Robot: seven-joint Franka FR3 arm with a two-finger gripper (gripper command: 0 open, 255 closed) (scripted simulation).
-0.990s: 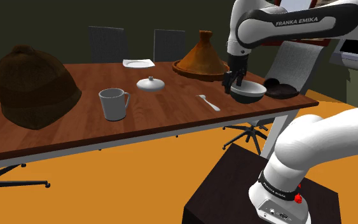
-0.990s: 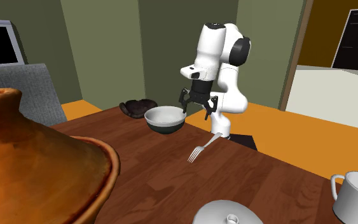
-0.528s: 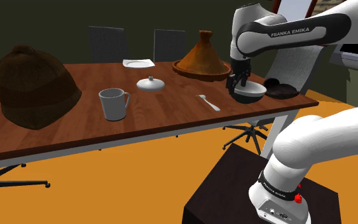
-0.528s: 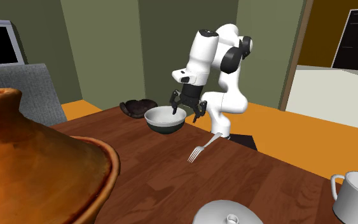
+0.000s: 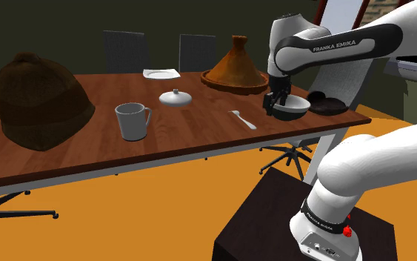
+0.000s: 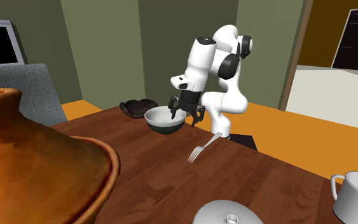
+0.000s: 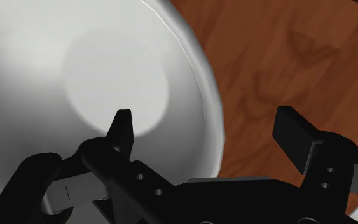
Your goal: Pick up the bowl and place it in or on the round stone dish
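Bowl (image 7: 75,76) sits on the wooden bench (image 7: 266,57), its rim passing between the jaws, which stand wide open and grip nothing (one tip hangs inside the white hollow, the other outside it). The dark round dish (image 5: 329,104) lies across the bowl from the jaws.

We log the white arm (image 5: 332,48) reaching out from its base, its forearm running about level, above and behind the claw. The wrist bends down, so the gripper (image 5: 276,106) points nearly straight down and hangs low. Black fingers (image 7: 123,127) stand well apart, one on each side of the claw's middle, with the jaws wide and not meeting.
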